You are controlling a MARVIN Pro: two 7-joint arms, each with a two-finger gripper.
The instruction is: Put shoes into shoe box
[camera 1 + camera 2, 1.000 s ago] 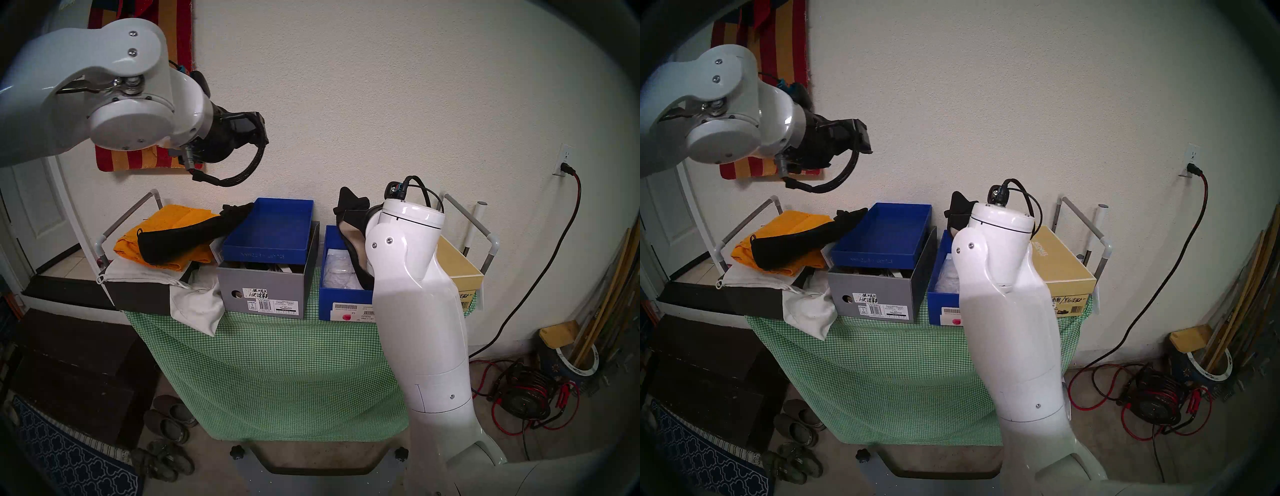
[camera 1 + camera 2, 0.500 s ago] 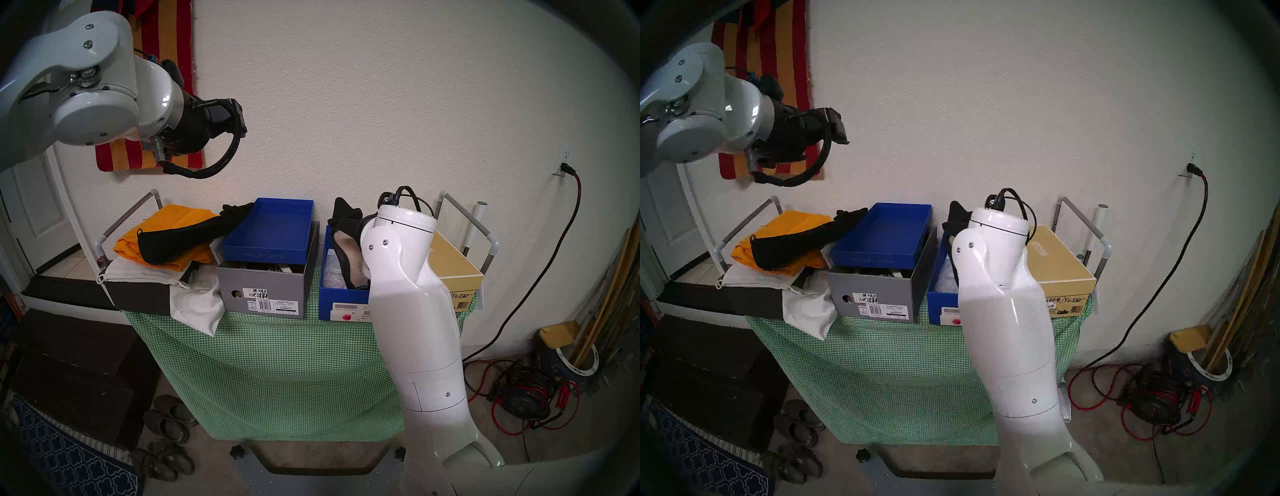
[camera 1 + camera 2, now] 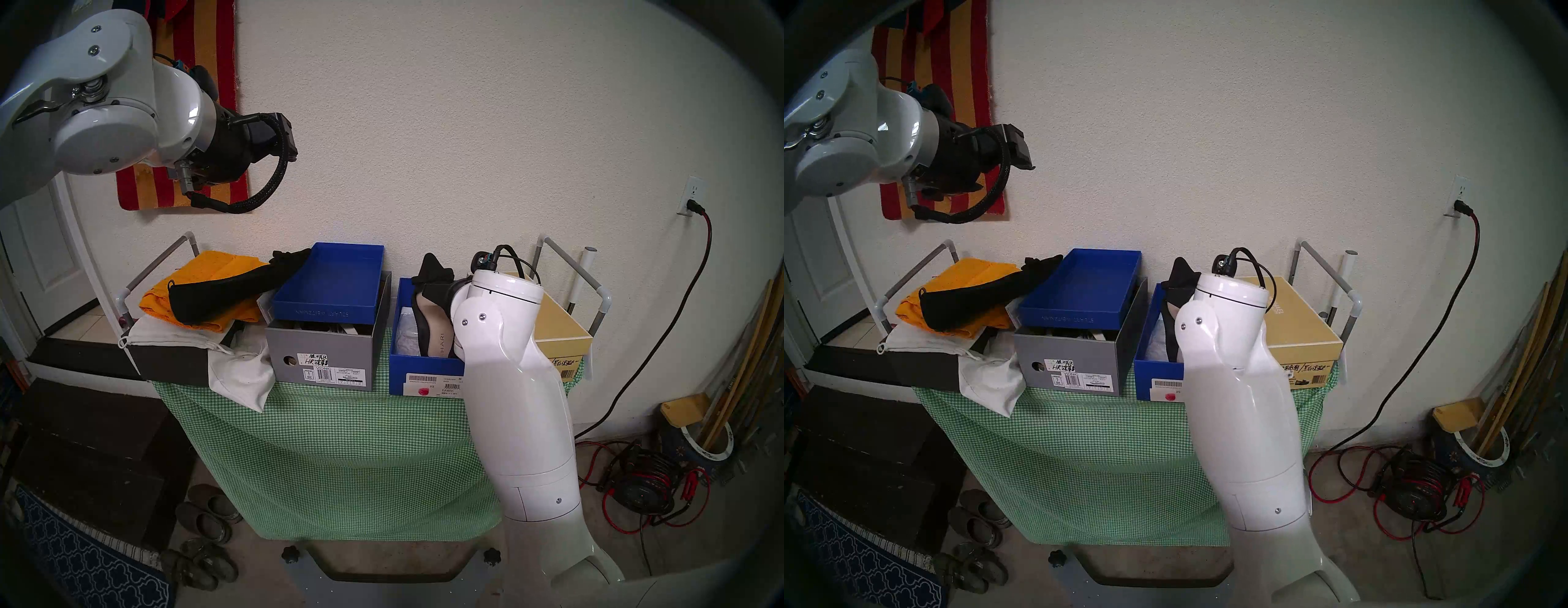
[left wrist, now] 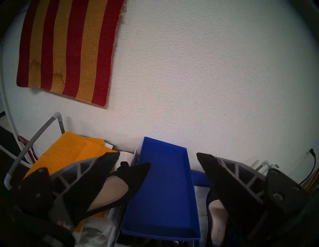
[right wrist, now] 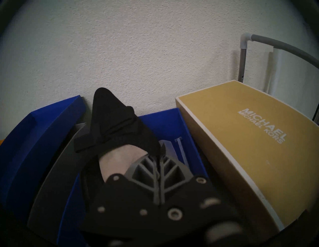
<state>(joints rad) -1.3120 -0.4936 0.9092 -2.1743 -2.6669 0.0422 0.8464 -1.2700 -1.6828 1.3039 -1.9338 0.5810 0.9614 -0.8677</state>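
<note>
Your left gripper (image 4: pixel 156 156) hangs high by the striped wall cloth (image 3: pixel 186 106), fingers spread wide and empty. Below it, one black suede flat (image 3: pixel 229 293) lies on the orange cloth (image 3: pixel 199 271), toe against the blue lid (image 3: pixel 331 280) atop the grey VIONIC box (image 3: pixel 322 356). Your right gripper (image 5: pixel 159 156), clamped on the other flat (image 3: pixel 430 314), holds it heel-down in the royal-blue shoe box (image 3: pixel 418 367) beside the MICHAEL box (image 5: pixel 241 138).

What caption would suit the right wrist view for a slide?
Right gripper, shut on a black shoe, holds it toe-up over the open blue shoe box beside the gold-tan MICHAEL box.
</note>
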